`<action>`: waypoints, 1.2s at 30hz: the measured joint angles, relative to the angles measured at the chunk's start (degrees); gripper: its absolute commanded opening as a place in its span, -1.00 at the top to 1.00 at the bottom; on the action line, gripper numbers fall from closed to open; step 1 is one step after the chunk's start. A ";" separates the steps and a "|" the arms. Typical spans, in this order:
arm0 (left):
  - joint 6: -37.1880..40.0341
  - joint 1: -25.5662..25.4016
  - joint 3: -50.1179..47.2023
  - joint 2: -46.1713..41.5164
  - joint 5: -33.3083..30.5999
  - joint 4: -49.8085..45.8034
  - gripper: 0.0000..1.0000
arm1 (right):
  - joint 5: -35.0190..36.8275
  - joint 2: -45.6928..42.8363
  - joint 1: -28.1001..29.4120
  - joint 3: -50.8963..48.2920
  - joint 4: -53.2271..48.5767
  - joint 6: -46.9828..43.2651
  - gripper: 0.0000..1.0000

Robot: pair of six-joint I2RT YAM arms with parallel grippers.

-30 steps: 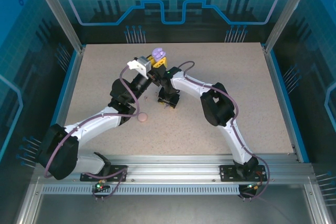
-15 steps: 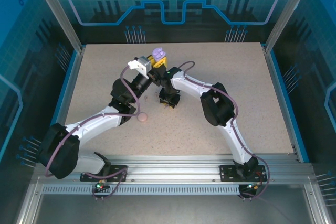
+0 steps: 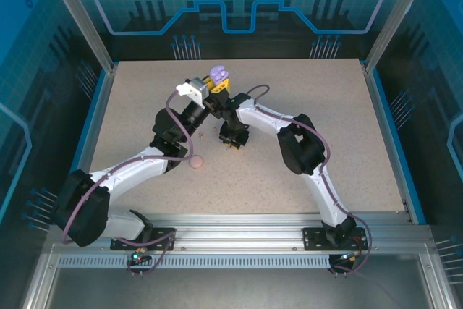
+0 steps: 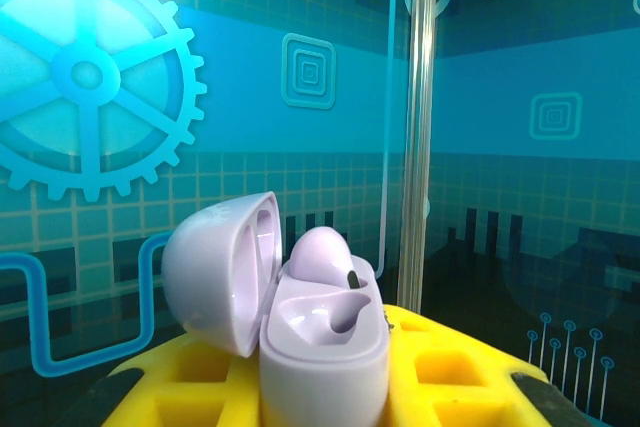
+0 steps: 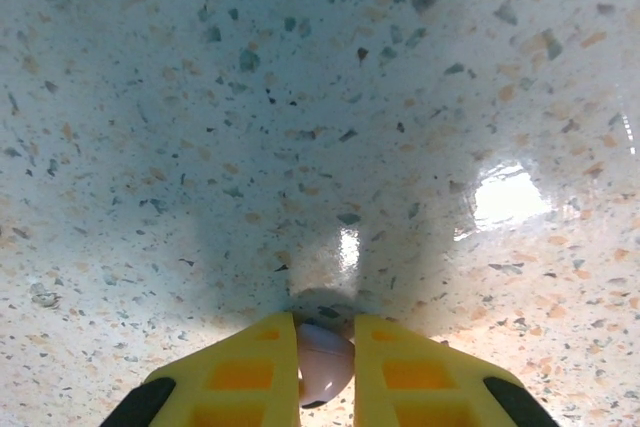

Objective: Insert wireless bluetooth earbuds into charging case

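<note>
The purple charging case (image 4: pixel 325 347) stands open, its lid (image 4: pixel 215 267) swung to the left. One purple earbud (image 4: pixel 322 252) sits in the far slot, and the near slot is hollow. My left gripper (image 4: pixel 325 397) is shut on the case body and holds it raised over the back of the table (image 3: pixel 218 75). My right gripper (image 5: pixel 325 352) points straight down at the speckled tabletop. Its yellow fingers (image 5: pixel 250 372) press on both sides of a second purple earbud (image 5: pixel 325 362). From above, the right gripper (image 3: pixel 232 140) is just in front of the left one (image 3: pixel 215 86).
A small round pink case (image 3: pixel 196 162) lies closed on the table, near the left forearm. The speckled table (image 3: pixel 325 106) is walled by blue panels and metal posts at the back and sides. The arm bases sit along the near rail.
The right gripper's fingers have drawn together at the tabletop. Both arms otherwise stay where they were, with the purple case still held up by the left one.
</note>
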 measured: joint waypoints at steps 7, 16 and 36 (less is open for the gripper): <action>-0.22 0.00 0.00 0.00 0.00 -0.15 1.00 | 1.66 -2.97 -0.17 -2.82 1.75 -4.13 0.73; -1.27 0.00 0.02 0.26 0.02 -0.46 1.00 | 3.15 -10.38 -2.62 -13.11 4.48 -12.35 0.74; -1.33 0.00 0.98 0.37 0.02 -1.16 1.00 | -0.33 -12.66 -9.16 -17.09 2.40 -40.35 0.78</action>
